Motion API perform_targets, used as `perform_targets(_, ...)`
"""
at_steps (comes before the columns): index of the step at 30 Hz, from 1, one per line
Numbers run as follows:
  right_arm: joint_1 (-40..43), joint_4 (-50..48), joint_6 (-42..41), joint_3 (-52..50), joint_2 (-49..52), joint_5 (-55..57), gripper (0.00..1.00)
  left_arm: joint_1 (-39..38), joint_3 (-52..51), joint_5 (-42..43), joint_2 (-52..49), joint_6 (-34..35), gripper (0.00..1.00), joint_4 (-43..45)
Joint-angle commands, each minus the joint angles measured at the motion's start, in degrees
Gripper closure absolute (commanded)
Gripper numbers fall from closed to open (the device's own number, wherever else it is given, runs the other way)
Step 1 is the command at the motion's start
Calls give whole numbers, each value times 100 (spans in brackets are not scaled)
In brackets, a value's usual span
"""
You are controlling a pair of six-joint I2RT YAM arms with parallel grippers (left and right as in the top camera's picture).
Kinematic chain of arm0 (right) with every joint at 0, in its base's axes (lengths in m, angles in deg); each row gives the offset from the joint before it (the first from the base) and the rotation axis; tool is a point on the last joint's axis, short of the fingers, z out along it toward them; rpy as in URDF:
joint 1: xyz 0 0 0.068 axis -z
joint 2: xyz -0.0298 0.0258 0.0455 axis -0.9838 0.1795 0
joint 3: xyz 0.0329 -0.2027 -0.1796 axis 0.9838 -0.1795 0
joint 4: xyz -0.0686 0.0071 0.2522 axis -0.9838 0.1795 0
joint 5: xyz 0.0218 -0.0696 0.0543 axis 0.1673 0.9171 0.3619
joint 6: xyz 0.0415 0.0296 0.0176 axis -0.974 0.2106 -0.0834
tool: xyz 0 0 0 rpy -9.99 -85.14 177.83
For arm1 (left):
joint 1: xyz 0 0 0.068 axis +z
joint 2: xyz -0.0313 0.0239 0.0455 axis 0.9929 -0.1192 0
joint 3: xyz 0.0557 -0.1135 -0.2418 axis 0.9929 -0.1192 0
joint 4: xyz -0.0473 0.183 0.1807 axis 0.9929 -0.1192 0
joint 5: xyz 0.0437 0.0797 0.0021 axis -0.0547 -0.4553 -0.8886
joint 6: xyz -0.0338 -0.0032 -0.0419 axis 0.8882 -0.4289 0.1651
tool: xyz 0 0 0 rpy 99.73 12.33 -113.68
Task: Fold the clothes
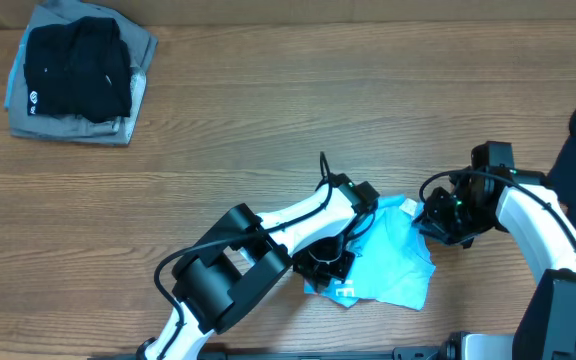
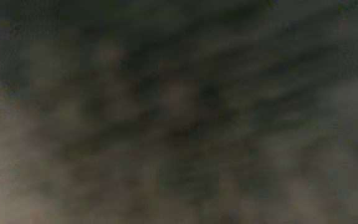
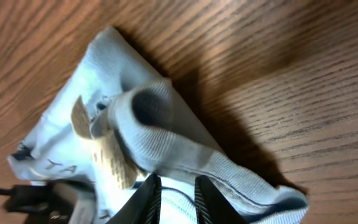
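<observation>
My right fingers (image 3: 151,194) pinch a bunched fold of the light blue T-shirt (image 1: 398,262), probably to pull it flat. It lies crumpled on the desk (image 1: 268,120). My left fingers (image 1: 326,268) rest on its other side, perhaps anchoring it; I cannot tell their grip.

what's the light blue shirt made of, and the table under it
t-shirt: soft knit, probably cotton, with a matte finish. Fine ribbing shows along the rolled edge, and it slumps in loose folds.
table: wood or wood-look laminate, smooth brown with long grain lines. The pictures don't show which.
</observation>
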Motion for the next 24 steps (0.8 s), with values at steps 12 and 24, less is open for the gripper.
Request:
perform_targets(12, -4, 55, -4, 321, -28, -57, 75, 13, 855, -953, 1252, 214, 96, -719)
perform_targets(24, 13, 321, -7, 713, -28, -79, 0, 527, 914, -1515, 1792, 232, 86, -470)
